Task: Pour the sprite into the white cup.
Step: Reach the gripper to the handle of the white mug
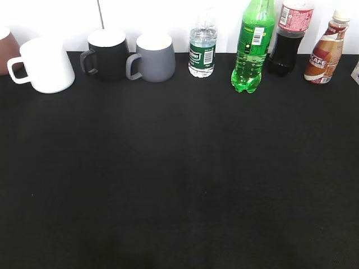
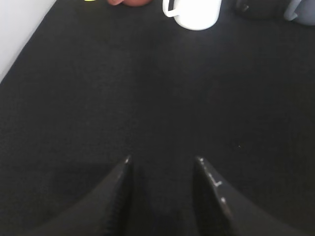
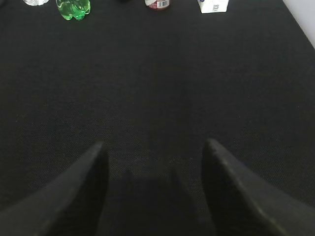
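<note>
In the exterior view the sprite [image 1: 253, 46] stands upright at the far edge of the black surface [image 1: 179, 179], right of centre, between a small clear water bottle [image 1: 202, 49] and a dark cola bottle [image 1: 289, 36]. Its long axis is vertical. The white cup [image 1: 46, 64] sits well apart at the far left, handle to the left, beside a black mug [image 1: 106, 53] and a grey mug [image 1: 153, 56]. No arm shows here, and the whole near stretch of the surface lies bare.

In the left wrist view the left end effector [image 2: 162, 160] hangs well above the surface, released and holding nothing. The white cup [image 2: 196, 12] lies straight ahead and slightly right, far off.

In the right wrist view the right end effector [image 3: 155, 145] is likewise spread and holding nothing. The sprite [image 3: 73, 9] lies far ahead and to the left, only its base visible, with a white carton [image 3: 213, 5] off to the right. The right arm looks better placed for the bottle, likely by a level side grasp, with neighbours close on both sides.
</note>
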Controlling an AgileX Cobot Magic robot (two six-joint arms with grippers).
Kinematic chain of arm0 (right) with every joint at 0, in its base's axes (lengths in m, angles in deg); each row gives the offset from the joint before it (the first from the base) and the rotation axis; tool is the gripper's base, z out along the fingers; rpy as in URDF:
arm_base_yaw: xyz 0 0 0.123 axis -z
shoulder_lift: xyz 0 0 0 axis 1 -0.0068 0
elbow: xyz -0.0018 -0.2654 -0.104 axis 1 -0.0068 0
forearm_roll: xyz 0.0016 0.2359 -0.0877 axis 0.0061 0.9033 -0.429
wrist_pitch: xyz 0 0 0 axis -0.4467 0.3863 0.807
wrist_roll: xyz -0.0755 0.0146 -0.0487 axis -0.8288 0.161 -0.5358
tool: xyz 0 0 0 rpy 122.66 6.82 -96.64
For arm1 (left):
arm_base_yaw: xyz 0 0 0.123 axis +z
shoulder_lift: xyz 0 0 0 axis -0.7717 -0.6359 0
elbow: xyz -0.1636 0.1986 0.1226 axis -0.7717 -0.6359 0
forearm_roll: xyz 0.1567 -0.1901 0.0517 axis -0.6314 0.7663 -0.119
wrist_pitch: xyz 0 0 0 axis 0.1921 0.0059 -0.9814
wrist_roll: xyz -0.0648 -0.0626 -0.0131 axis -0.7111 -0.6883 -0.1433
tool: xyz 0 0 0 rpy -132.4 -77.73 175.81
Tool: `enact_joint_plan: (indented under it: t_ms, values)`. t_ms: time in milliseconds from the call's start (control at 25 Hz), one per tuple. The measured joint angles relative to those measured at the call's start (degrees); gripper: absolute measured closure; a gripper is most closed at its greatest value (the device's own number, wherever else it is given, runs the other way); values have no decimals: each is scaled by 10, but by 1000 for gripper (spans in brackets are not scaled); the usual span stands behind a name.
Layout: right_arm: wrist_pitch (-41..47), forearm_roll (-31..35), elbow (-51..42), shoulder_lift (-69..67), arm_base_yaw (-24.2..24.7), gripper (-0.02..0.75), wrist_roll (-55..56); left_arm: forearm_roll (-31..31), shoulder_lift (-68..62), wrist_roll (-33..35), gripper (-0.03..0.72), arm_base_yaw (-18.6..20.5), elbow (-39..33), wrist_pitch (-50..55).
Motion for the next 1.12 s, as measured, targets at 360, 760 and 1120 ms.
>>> enact_joint_plan:
  t_ms: [360, 760, 1120]
  values:
    - [0, 0, 0, 0, 0, 290, 0, 0, 0, 0, 379, 0, 0, 0]
    - [0, 0, 0, 0, 0, 290, 0, 0, 0, 0, 379, 0, 0, 0]
    - [0, -3, 0, 0, 0, 221, 0, 0, 0, 0, 227, 0, 0, 0]
